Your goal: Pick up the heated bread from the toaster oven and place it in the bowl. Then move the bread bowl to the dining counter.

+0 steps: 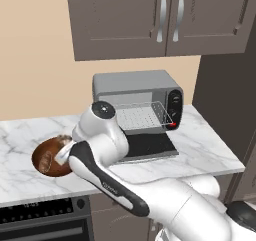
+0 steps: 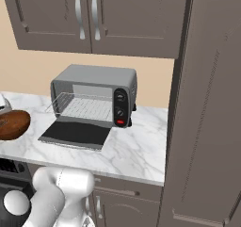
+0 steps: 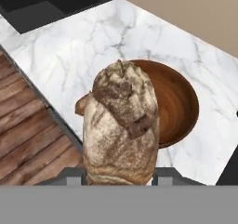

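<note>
Crusty bread above wooden bowl

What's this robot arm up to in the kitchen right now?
It is carrying a piece of heated bread in its gripper, held over the wooden bowl on the marble worktop. The bread is not in the bowl yet. Beside them the toaster oven stands with its door dropped open and its wire rack bare.
</note>
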